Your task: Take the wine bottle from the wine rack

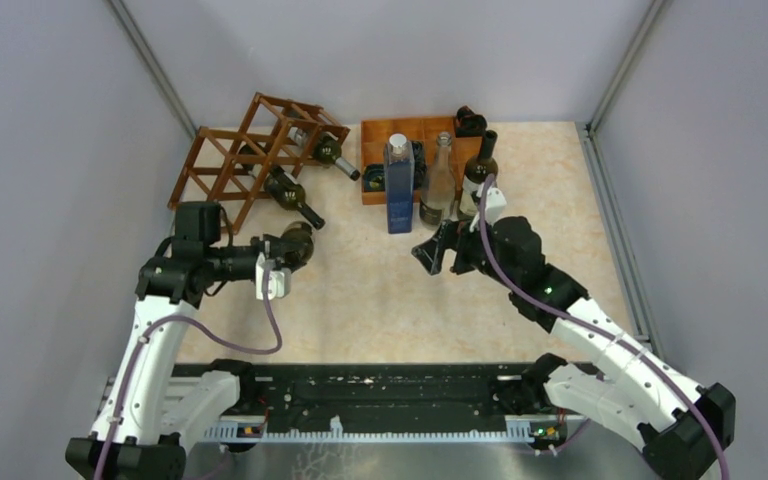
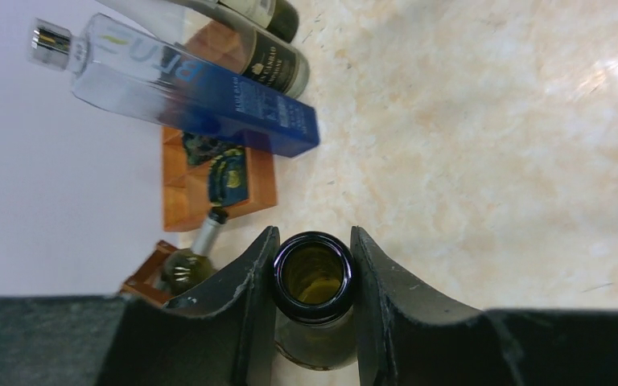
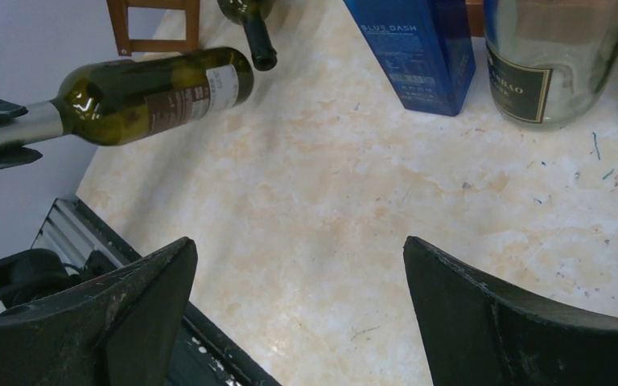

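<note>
Just off the wine rack (image 1: 250, 150), L pincer (image 1: 278, 250) is pinching the neck of the wine bottle (image 1: 300, 240), held roughly level above the tabletop (image 1: 380, 300) & clear of the slats, so I judge removal nearly done. R pincer (image 1: 438, 250) hangs spread wide, empty. Next I'd lower it onto bare beige marbled surface w/o clipping the other bottles (image 1: 295, 195) in the rack; grey walls (image 1: 50, 150) enclose three sides.

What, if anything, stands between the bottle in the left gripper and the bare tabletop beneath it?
Nothing visible. The left gripper grips the wine bottle by its neck, level over bare table. Beside its base, not beneath, another bottle's neck juts from the wine rack.
</note>
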You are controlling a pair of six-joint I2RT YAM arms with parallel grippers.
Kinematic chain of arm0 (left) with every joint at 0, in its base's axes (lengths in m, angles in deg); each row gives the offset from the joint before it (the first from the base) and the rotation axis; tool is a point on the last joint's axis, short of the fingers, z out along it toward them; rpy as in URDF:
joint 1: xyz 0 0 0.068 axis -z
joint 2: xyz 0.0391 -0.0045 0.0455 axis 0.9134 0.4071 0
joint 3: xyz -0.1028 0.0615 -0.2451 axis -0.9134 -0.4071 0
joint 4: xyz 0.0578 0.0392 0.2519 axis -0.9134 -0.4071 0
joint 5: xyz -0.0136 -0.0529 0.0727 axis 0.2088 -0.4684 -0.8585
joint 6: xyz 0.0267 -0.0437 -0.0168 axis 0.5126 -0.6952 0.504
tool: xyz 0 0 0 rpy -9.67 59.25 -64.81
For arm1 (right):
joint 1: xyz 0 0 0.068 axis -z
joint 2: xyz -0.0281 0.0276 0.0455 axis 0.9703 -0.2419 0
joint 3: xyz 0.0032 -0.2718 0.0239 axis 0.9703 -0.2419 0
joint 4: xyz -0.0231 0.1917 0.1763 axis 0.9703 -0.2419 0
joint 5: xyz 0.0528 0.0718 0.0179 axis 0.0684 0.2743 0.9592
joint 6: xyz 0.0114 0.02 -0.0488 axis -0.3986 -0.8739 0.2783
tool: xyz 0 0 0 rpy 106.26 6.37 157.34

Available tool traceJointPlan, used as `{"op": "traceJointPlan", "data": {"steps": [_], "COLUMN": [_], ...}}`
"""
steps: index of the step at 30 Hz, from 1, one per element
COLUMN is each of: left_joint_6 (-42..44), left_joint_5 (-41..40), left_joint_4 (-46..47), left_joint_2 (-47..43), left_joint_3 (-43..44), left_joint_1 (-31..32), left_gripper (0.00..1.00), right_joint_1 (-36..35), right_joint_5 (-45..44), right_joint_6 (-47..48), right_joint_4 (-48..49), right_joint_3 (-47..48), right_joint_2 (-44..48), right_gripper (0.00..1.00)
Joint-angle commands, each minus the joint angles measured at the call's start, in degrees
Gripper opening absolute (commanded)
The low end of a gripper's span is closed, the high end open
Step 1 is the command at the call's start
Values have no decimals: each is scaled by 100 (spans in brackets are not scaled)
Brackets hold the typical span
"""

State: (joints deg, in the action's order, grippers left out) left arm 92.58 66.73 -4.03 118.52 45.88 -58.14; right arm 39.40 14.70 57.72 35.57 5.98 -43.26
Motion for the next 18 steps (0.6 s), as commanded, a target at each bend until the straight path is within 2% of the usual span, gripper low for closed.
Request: {"op": "traceJointPlan", "data": {"steps": [1,7,15,18], "left_joint_6": [-1384,-2825,-5025,-5379], "left_joint_5": [609,968,1402,1600], "left_joint_4": [-132,89,1508,1617], "left_joint_2": [-59,48,191,276], "left_joint_3": [213,386,569,643], "left_joint_1": [51,51,51,51], "left_gripper": [0,0,0,0], "right_joint_1": [-153,-546,-1416,-1715], "right_joint_5": [329,502,572,613], "right_joint_6": [191,518,881,1012], "right_joint_4": [430,774,1849,2228], "right_joint_3": [293,310,151,137], "right_joint_2": [-86,-322,-848,-1149], "right_gripper": [99,99,98,99]}}
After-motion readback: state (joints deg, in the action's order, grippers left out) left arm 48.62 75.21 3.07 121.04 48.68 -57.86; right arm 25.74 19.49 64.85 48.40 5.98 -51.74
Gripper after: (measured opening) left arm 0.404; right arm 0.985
